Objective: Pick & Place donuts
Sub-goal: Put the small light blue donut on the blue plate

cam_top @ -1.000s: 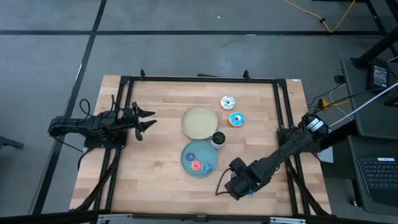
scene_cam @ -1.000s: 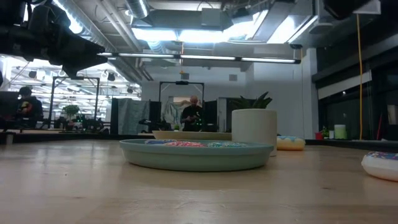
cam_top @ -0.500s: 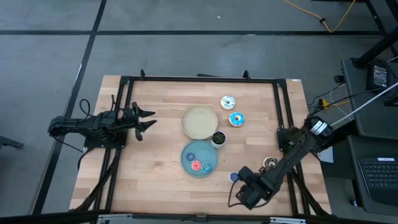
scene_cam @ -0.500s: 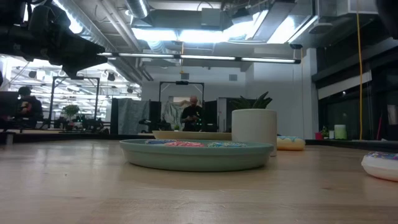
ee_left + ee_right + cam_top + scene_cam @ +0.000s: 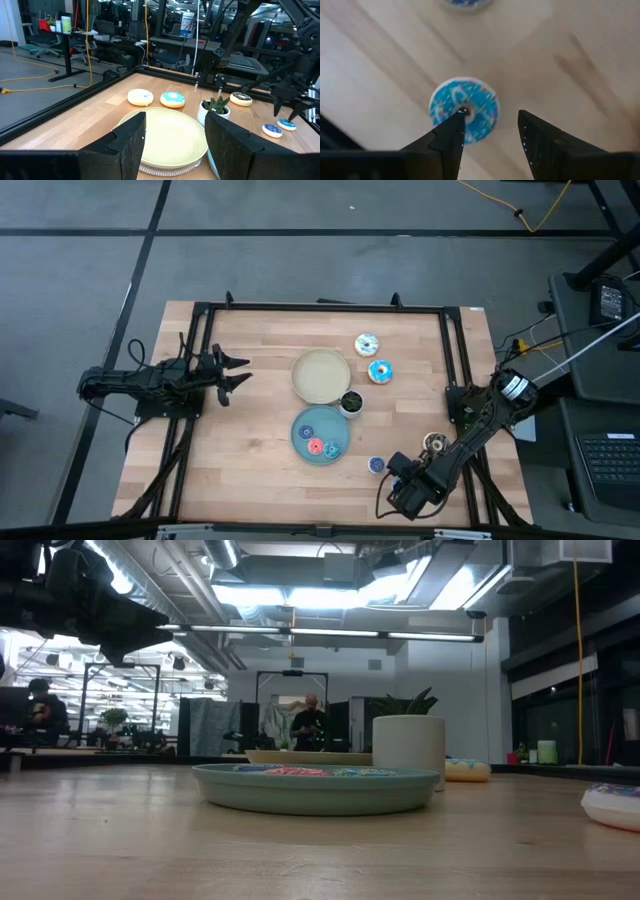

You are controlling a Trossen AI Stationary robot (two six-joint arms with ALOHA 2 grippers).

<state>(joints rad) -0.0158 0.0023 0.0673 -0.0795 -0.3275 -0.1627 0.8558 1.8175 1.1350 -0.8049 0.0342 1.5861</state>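
The wooden table (image 5: 250, 450) carried everything, framed by dark rails. The left arm waited at the table's left edge, its gripper (image 5: 236, 372) parted and empty; through its wrist view its two dark fingers (image 5: 131, 145) stood apart with the cream plate between them. The right arm reached down to the near right corner of the table, where the right gripper (image 5: 490, 130) hung over a tiny blue donut (image 5: 464, 108). Its fingers were partly spread and closed on nothing: the little sprinkled ring lay flat on the wood just beyond the fingertips, with one tip over its edge, though whether it touched could not be told.

The cream plate (image 5: 320, 376) sat near the middle of the table, and the blue plate (image 5: 320, 433) sat just in front of it, holding a pink tiny donut (image 5: 316, 446) and a few blue tiny ones. A small potted plant (image 5: 351, 402) stood between the two plates, on their right. Behind the plant lay the white-iced donut (image 5: 367, 344) and, beside it, the light-blue-iced donut (image 5: 379, 371), both on bare wood. The dark brown donut (image 5: 434, 443) rested near the right rail, close to the right arm. Another tiny blue donut (image 5: 376, 465) lay on the wood between the blue plate and the right gripper.
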